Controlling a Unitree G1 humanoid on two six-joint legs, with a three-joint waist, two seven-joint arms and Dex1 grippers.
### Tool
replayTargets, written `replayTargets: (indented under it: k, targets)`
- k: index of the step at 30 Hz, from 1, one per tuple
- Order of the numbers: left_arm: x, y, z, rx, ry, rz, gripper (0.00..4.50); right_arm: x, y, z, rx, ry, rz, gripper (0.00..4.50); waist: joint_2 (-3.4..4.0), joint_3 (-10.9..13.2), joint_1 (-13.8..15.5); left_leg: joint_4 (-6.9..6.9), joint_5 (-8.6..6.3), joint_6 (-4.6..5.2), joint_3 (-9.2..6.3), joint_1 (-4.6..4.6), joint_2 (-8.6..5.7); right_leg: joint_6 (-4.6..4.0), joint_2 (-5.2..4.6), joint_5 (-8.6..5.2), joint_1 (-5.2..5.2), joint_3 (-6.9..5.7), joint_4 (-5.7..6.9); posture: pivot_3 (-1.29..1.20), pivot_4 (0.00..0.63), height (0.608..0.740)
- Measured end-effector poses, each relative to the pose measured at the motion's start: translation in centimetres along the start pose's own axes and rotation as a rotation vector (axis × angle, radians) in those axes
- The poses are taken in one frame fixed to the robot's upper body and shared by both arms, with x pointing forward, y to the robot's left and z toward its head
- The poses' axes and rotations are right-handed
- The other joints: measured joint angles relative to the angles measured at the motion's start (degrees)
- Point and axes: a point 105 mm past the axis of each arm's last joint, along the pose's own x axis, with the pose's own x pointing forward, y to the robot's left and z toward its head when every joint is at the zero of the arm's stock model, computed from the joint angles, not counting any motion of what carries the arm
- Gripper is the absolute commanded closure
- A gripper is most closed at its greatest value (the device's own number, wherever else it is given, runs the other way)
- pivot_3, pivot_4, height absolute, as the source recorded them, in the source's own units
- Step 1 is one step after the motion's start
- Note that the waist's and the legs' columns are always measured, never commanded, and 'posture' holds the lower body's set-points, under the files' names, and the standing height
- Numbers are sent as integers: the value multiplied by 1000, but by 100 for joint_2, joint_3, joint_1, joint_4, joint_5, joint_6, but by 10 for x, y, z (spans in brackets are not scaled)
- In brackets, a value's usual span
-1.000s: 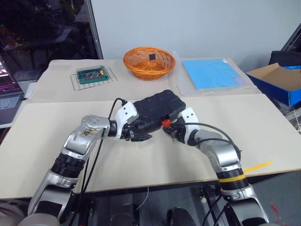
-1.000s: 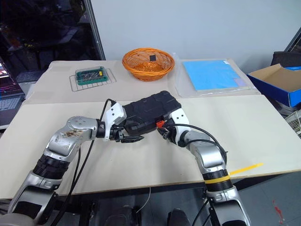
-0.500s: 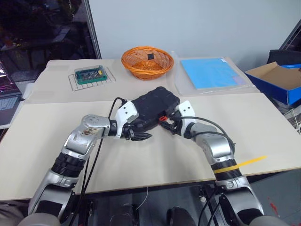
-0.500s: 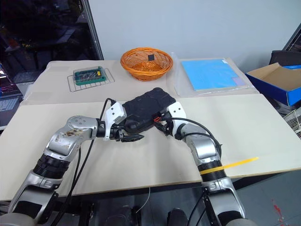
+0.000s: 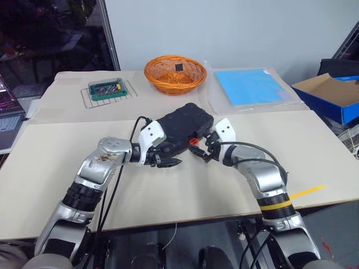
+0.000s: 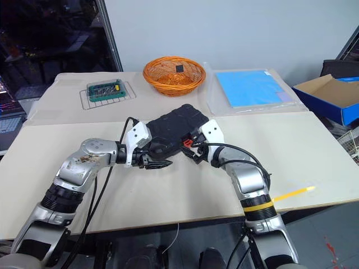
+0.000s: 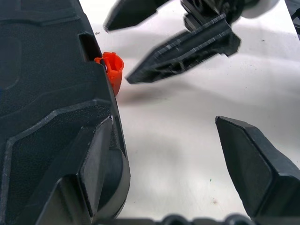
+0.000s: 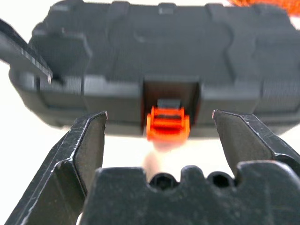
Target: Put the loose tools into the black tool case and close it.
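Black tool case (image 5: 182, 128) lies closed on the table (image 5: 185, 190), my left gripper (image 5: 167, 162) spread wide bracing its corner, my right gripper (image 5: 203, 152) parted before the red-orange latch (image 8: 168, 123).

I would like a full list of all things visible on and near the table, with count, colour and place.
tool case: 1, black, closed, table centre
latch: 1, red-orange, on the case's front edge
basket: 1, orange, woven, far side
bit box: 1, green, on a wire rack, far left
sheet: 1, blue, far right
cardboard box: 1, blue outside, beyond the table's right edge
left gripper: 1, black, open, at the case's near left corner
right gripper: 1, black, open, facing the latch
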Motion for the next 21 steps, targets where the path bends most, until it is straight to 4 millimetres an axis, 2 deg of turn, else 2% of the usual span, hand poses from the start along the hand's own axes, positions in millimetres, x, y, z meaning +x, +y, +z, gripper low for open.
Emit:
replayTargets:
  k: [6, 15, 21]
  targets:
    - [0, 0, 0, 4, -3, -2, 746, 16, 7, -21, 73, 34, 1, 372, 0, 0, -5, -1, 7, -7, 1, 0, -2, 0, 0, 0, 0, 1, -2, 0, 150, 740]
    - [0, 1, 0, 11, -4, 1, 746, 20, -9, -21, 76, -23, -71, 372, 0, 0, -10, -3, 9, -13, 0, 0, -2, 0, 0, 0, 0, 0, 0, 0, 150, 740]
    - [-1, 1, -1, 12, -1, 3, 746, 21, -12, -23, 70, -42, -79, 372, 0, 0, -14, -4, 10, -13, 0, 0, 0, 0, 1, 0, 0, 0, 1, 0, 150, 740]
